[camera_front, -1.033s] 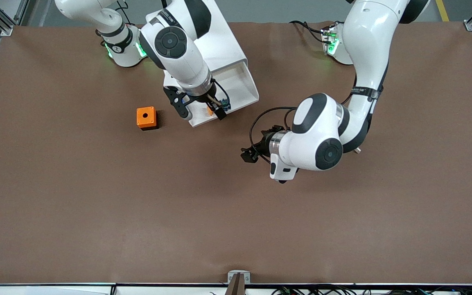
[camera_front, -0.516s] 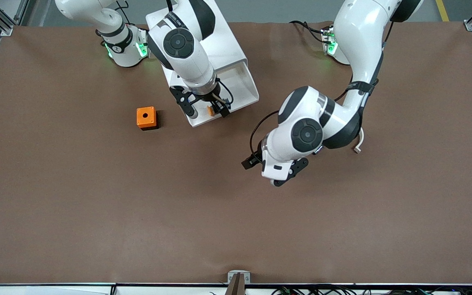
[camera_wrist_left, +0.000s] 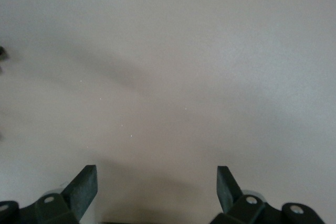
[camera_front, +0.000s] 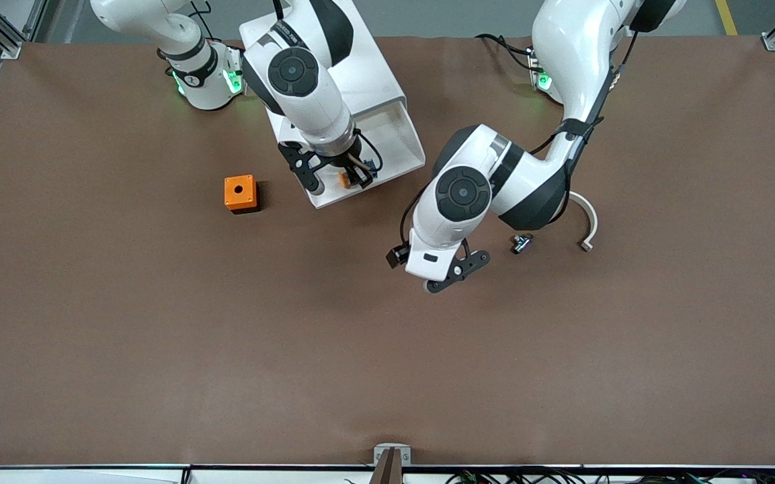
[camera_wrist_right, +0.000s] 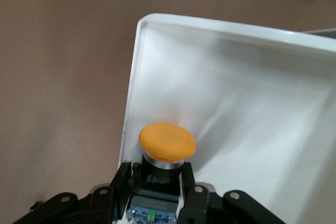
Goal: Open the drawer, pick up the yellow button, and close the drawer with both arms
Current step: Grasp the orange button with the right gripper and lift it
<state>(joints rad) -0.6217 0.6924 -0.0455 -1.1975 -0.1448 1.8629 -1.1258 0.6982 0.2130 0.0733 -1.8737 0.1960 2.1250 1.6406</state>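
The drawer (camera_front: 394, 144) is pulled out of the white cabinet (camera_front: 367, 74); its white tray also fills the right wrist view (camera_wrist_right: 236, 103). My right gripper (camera_front: 355, 179) is over the drawer's front corner, shut on the button (camera_front: 345, 179). In the right wrist view the button's orange cap (camera_wrist_right: 167, 142) sticks out past the gripper (camera_wrist_right: 156, 181), with the black middle and blue block between the fingers. My left gripper (camera_front: 435, 272) hangs open and empty over bare table, nearer the front camera than the drawer; its view (camera_wrist_left: 156, 176) shows only mat.
An orange cube with a hole (camera_front: 240, 193) sits on the mat toward the right arm's end. A small black switch (camera_front: 520, 243) and a white curved piece (camera_front: 587, 225) lie by the left arm's elbow.
The left arm has turned its hand almost in place and shifted its wrist aside, uncovering the small black switch. The right gripper has barely shifted over the drawer.
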